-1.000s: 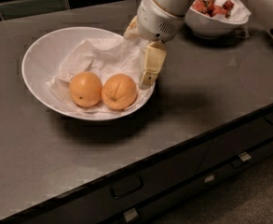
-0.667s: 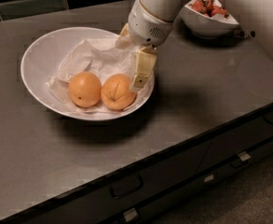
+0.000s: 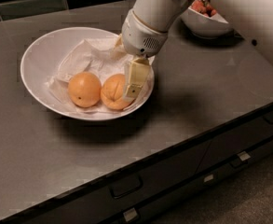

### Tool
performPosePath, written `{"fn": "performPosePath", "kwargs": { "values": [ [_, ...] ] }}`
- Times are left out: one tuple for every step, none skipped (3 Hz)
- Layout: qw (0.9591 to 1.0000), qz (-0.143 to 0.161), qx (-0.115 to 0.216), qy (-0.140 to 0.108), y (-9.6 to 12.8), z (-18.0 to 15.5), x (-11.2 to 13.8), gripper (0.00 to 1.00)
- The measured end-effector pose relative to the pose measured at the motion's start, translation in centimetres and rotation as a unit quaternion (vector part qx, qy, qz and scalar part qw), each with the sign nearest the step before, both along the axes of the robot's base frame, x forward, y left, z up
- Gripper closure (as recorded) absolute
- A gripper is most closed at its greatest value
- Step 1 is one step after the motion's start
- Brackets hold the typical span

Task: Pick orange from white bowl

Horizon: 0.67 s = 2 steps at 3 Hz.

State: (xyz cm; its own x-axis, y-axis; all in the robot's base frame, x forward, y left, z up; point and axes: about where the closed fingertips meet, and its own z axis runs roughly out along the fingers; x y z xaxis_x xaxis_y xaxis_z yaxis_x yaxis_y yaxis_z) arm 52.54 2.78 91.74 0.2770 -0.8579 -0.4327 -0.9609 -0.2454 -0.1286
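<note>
Dark grey countertop (image 3: 57, 162), black tiles behind, drawers (image 3: 126, 185) under the front edge. At left sits the white bowl (image 3: 33, 55), lined with crumpled paper (image 3: 87, 59). Inside it, the dotted orange (image 3: 84, 89) touches the creased orange (image 3: 112, 91), which lies by the front-right rim. Over that rim hangs the gripper (image 3: 126, 69), jaws apart, with one finger (image 3: 136, 76) against the creased orange's right side. The small bowl of red fruit (image 3: 206, 24) is far right, well apart. Open counter lies right of the white bowl and toward the front edge.
</note>
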Motion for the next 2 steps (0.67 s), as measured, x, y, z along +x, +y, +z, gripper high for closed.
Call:
{"fn": "performPosePath", "kwargs": {
  "values": [
    [1.0,-0.001,-0.003,-0.004,0.4,-0.31,-0.42,0.22],
    [0.9998,-0.016,-0.004,-0.014,0.21,-1.03,-0.23,0.22]
  ]
}}
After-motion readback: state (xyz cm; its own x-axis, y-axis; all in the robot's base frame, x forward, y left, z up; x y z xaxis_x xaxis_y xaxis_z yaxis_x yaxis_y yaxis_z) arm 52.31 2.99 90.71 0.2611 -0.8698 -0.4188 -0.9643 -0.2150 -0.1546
